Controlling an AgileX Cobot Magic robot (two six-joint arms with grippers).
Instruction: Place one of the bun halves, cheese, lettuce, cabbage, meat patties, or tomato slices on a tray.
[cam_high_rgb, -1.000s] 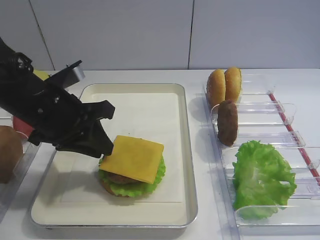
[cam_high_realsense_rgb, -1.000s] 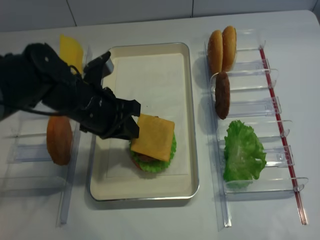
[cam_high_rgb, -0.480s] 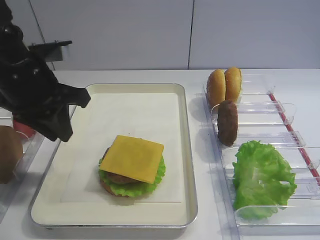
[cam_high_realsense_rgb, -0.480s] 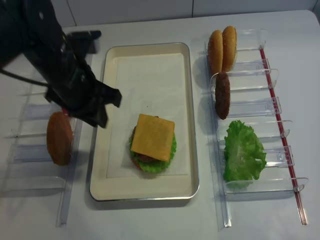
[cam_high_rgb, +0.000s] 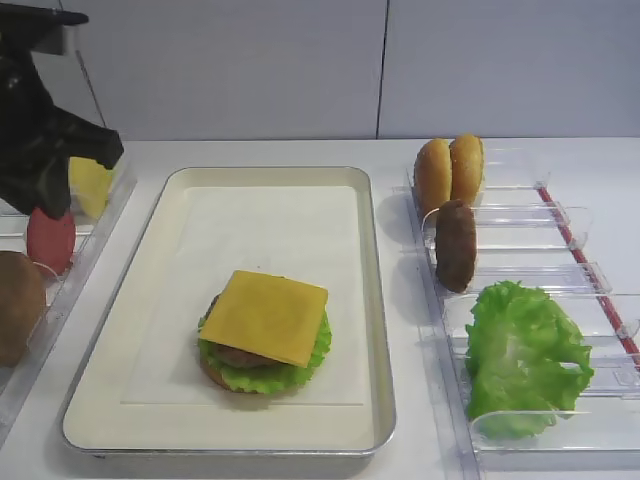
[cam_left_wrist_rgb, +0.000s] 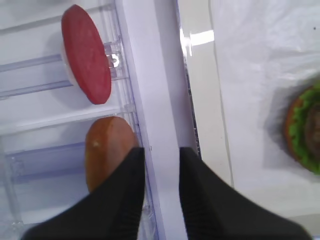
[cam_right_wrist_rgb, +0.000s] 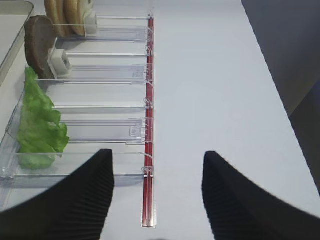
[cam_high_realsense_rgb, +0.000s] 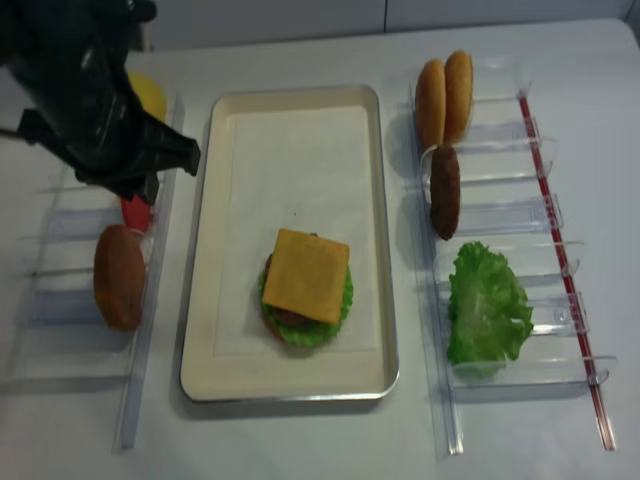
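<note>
Cheese lay flat atop the lettuce-and-patty stack on the tray. Left pincer hung empty, jaws narrowly parted, above the left rack's tomato slice. Right pincer gaped wide, empty, over the surface.

Matte blk arm, ribbed blk jaws.

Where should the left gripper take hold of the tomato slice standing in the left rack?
Probably from above, on its upper rim. The tomato slice stands on edge in the clear rack, flat faces exposed, so the left gripper's fingers could straddle the thin disc, one per face. The bun half stands one slot over.
</note>
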